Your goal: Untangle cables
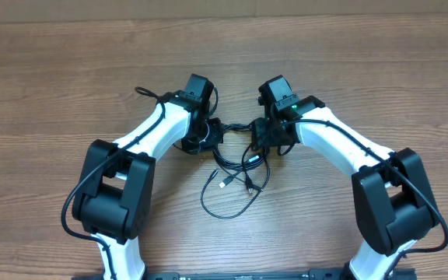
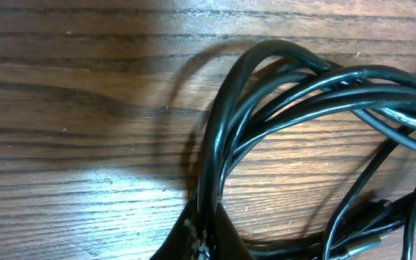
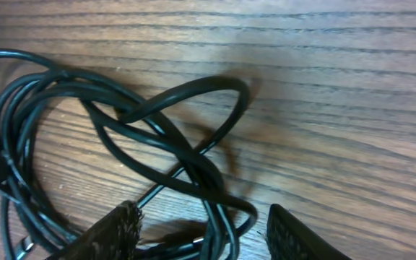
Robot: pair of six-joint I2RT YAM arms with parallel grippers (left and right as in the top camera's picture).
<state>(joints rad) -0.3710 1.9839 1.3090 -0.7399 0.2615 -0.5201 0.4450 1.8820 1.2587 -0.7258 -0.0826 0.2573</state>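
Note:
The cables (image 1: 236, 167) are a tangle of thin black cords on the wooden table, between the two arms, with loops and silver-tipped plugs trailing toward the front. My left gripper (image 1: 211, 138) sits at the tangle's left edge. In the left wrist view its jaws are shut on a bunch of cable strands (image 2: 209, 217), and the loops (image 2: 302, 94) fan away to the right. My right gripper (image 1: 260, 141) is at the tangle's right edge. It is open in the right wrist view (image 3: 204, 235), with its fingers (image 3: 114, 231) either side of a few strands (image 3: 215, 217) that lie loose between them.
The wooden table (image 1: 68, 85) stretches all round the tangle. Thicker black wires run along both white arms (image 1: 158, 124). A loose cable loop (image 1: 228, 202) and plugs lie nearer the front edge.

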